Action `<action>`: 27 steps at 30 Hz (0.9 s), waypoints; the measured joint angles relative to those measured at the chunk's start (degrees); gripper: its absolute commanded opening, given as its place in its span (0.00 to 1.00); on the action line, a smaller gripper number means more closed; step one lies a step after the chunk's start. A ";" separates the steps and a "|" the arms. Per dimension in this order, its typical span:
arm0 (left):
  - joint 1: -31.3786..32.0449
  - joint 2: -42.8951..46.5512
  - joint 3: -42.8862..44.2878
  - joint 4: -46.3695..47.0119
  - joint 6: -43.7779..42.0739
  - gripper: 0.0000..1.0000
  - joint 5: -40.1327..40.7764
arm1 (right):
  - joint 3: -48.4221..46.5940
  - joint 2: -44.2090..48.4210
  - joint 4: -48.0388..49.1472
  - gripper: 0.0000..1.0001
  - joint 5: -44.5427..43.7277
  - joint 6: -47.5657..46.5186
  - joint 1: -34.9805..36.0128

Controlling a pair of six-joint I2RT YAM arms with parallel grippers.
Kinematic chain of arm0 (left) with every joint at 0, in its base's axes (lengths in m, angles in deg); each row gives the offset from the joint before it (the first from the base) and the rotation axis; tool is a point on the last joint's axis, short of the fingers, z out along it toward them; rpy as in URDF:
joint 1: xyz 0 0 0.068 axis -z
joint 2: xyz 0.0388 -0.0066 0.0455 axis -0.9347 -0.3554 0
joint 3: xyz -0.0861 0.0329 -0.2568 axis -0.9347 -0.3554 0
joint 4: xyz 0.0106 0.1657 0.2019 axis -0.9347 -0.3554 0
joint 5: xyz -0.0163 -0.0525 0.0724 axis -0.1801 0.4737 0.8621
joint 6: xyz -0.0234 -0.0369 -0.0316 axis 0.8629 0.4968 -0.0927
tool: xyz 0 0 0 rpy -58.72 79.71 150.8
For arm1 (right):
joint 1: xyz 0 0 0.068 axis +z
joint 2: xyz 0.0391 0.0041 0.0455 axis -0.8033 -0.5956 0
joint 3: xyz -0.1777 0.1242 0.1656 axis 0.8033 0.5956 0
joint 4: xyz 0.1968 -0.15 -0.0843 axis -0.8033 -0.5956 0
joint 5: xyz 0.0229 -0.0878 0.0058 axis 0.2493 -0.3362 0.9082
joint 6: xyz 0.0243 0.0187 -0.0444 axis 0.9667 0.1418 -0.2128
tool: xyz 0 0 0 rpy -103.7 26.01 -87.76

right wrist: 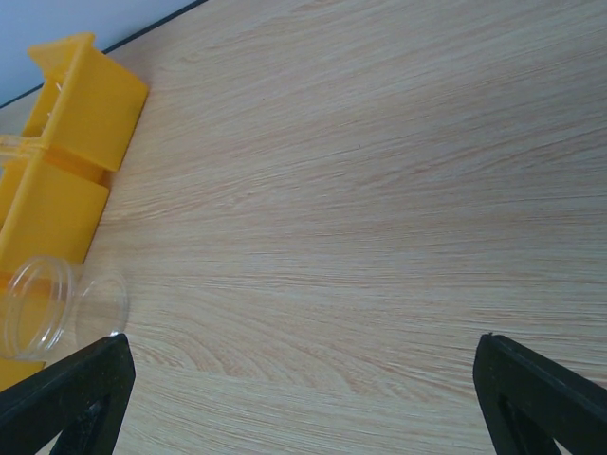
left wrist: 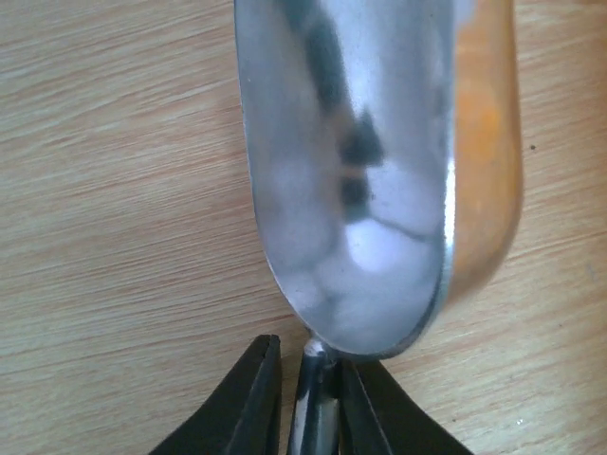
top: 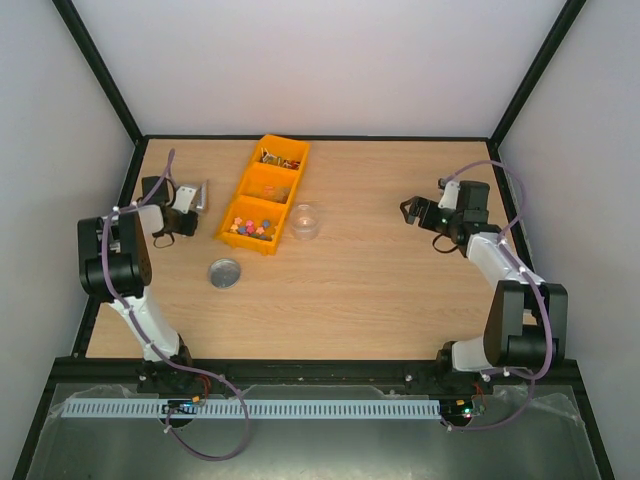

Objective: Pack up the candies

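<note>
One lid (top: 226, 272) lies nearest, w/ clear jar (top: 305, 221) beyond it beside yellow tray (top: 245, 185). By worktop's left edge, left gripper (left wrist: 313, 365) pinches scoop (left wrist: 351, 171) handle. Right gripper (top: 410, 212), twd right edge, has fingers spread, empty. Candies (top: 278, 156) are in tray's far compartment. Prob light, slippery, crinkly, so scoop under them, don't pinch. Count and mid compartment's contents unreadable.

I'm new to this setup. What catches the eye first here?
The yellow bin stands out at far centre, with candies in its farthest compartment and a clear jar just right of it. On the left, the left gripper pinches a shiny metal scoop by its handle; the right gripper hangs open.
</note>
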 measured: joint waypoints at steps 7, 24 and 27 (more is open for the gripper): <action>-1.79 -0.09 1.46 -2.71 -0.22 0.02 -0.63 | -4.87 -0.76 -4.50 0.99 1.68 -4.00 0.00; 13.16 29.92 2.71 -12.22 -12.50 0.02 4.46 | -21.20 -4.66 -17.53 0.97 15.23 -2.34 0.13; 22.73 35.58 -0.04 -11.74 -16.37 0.03 9.14 | -22.95 -4.83 -19.04 0.95 17.77 -1.03 0.46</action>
